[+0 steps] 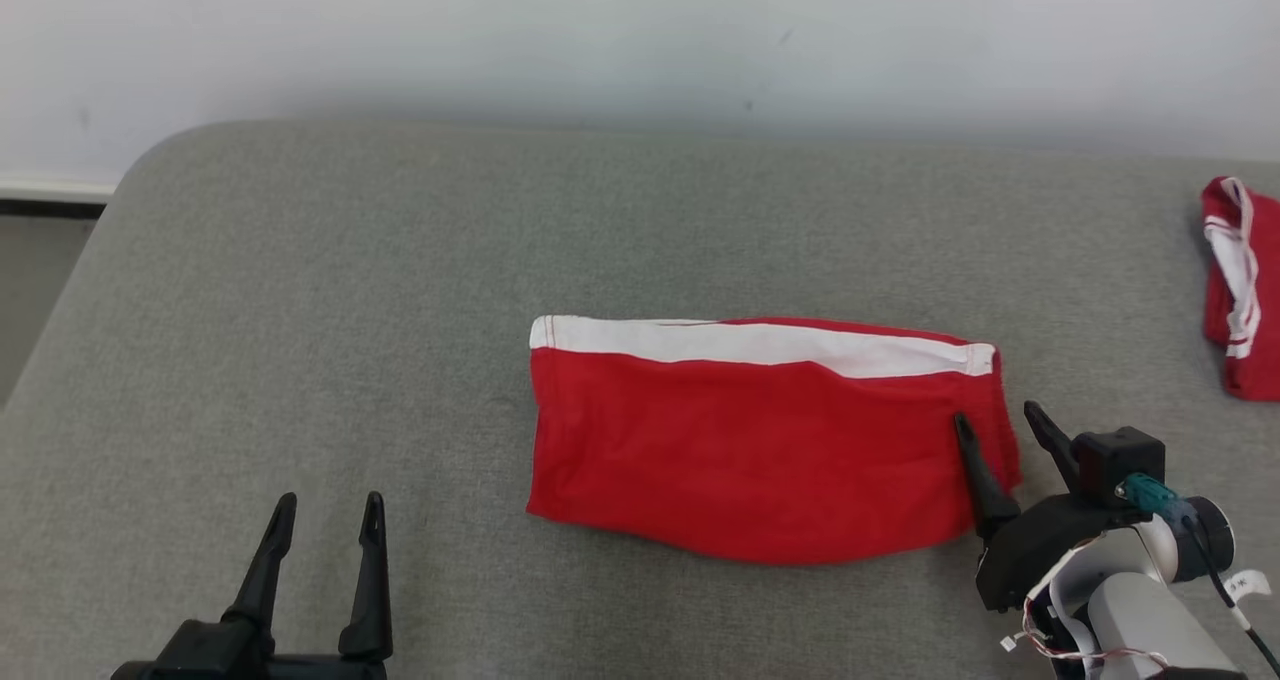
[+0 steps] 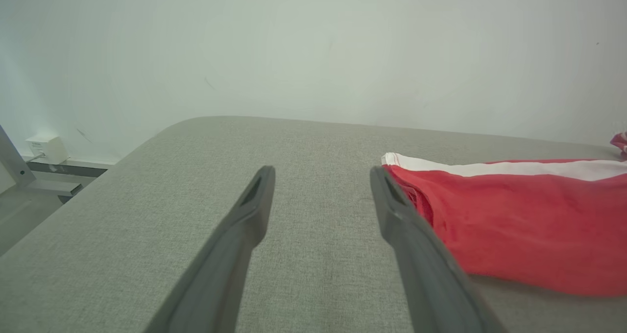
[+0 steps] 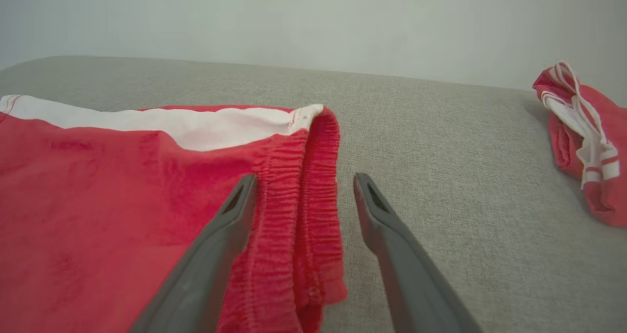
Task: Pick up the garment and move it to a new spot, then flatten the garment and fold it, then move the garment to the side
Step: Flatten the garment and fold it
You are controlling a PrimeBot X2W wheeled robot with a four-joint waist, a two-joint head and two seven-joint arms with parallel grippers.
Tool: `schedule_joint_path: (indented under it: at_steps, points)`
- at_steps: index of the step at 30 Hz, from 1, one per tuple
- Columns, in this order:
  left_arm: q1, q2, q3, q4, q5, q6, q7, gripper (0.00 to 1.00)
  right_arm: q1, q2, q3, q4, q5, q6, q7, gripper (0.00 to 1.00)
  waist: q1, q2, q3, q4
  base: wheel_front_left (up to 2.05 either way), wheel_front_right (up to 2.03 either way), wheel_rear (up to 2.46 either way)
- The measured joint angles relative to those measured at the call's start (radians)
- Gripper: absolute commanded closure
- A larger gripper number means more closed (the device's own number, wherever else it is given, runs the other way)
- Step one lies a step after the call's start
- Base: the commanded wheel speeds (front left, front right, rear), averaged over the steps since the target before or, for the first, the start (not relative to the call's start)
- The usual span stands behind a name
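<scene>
A red garment (image 1: pixel 760 440) with a white band along its far edge lies folded flat in the middle of the grey surface; it also shows as the garment (image 2: pixel 519 225) in the left wrist view and the garment (image 3: pixel 122 201) in the right wrist view. My right gripper (image 1: pixel 1000 428) is open and straddles the garment's gathered right edge, one finger over the cloth and one over bare surface. At the lower left my left gripper (image 1: pixel 325 510) stands open and empty, well to the left of the garment.
A second red and white garment (image 1: pixel 1240 290) lies bunched at the right edge of the grey padded surface (image 1: pixel 350 310). A pale wall rises behind. The surface's rounded left corner drops to the floor, where a small white box (image 2: pixel 46 148) sits.
</scene>
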Motion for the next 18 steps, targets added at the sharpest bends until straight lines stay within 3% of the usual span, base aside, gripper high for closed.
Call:
schedule_joint_path:
  at_steps: [12, 13, 14, 15, 18]
  points:
    - [-0.040, -0.001, -0.032, 0.015, -0.020, 0.016, 0.000, 0.00, -0.128, 0.010, 0.001, 0.272, 0.048, 0.000, -0.006, 0.02, 0.0000, 0.0000, 0.051, 0.044, 0.00, 0.00, 0.00]
    - [-0.042, -0.001, -0.034, 0.017, -0.020, 0.016, 0.000, 0.00, -0.136, 0.018, 0.001, 0.287, 0.072, 0.000, -0.005, 0.53, 0.0000, 0.0000, 0.051, 0.044, 0.00, 0.00, 0.00]
    - [-0.042, -0.001, -0.035, 0.018, -0.021, 0.016, 0.000, 0.00, -0.142, 0.022, 0.003, 0.298, 0.089, 0.000, -0.005, 0.95, 0.0000, 0.0000, 0.050, 0.043, 0.00, 0.00, 0.00]
    - [-0.042, -0.001, -0.035, 0.019, -0.021, 0.016, 0.000, 0.00, -0.147, 0.025, 0.011, 0.308, 0.100, 0.000, -0.006, 1.00, -0.0002, 0.0000, 0.048, 0.042, 0.00, 0.00, 0.00]
    - [-0.043, -0.001, -0.031, 0.025, -0.021, 0.016, 0.000, 0.00, -0.162, 0.030, 0.043, 0.328, 0.131, 0.000, -0.012, 1.00, -0.0001, 0.0000, 0.045, 0.036, 0.00, 0.00, 0.00]
